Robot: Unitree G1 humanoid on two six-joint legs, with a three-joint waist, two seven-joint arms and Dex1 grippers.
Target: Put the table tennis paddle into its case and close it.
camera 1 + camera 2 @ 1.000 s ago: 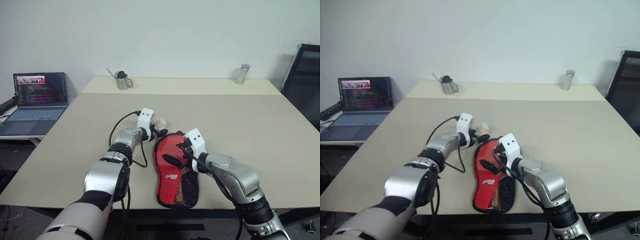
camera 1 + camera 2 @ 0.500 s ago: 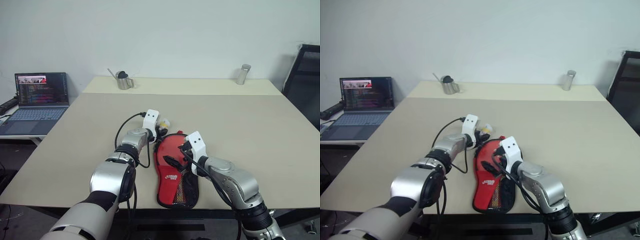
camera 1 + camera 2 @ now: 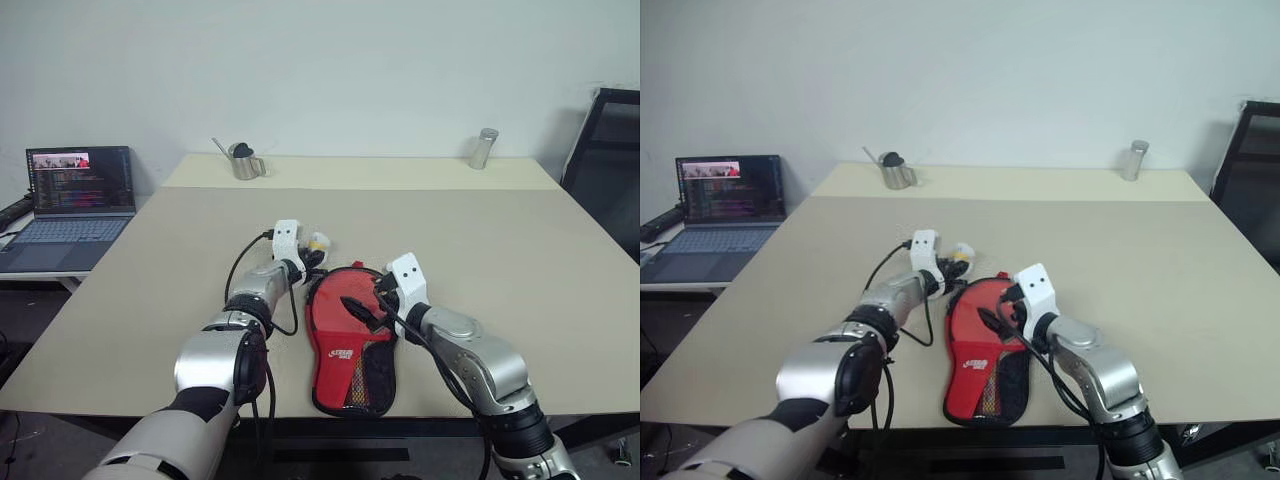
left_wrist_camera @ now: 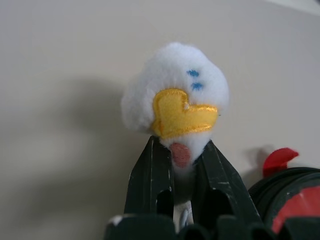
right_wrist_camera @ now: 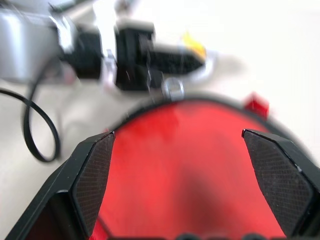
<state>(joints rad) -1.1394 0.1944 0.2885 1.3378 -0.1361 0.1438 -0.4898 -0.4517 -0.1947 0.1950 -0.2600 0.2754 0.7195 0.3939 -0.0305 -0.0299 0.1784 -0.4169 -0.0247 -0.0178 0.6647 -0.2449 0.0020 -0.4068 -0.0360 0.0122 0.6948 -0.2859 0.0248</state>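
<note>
The case (image 3: 348, 340) lies red side up at lower centre of the counter (image 3: 520, 250). The left end effector (image 4: 181, 165) is clenched on its white-yellow charm (image 4: 175, 100), likely to draw the zipper; a second ago it was released. The right end effector (image 5: 187, 165) hovers released above the case.

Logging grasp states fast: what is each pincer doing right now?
Left pincer: shut on the charm of the case.
Right pincer: open above the case, holding nothing.
</note>
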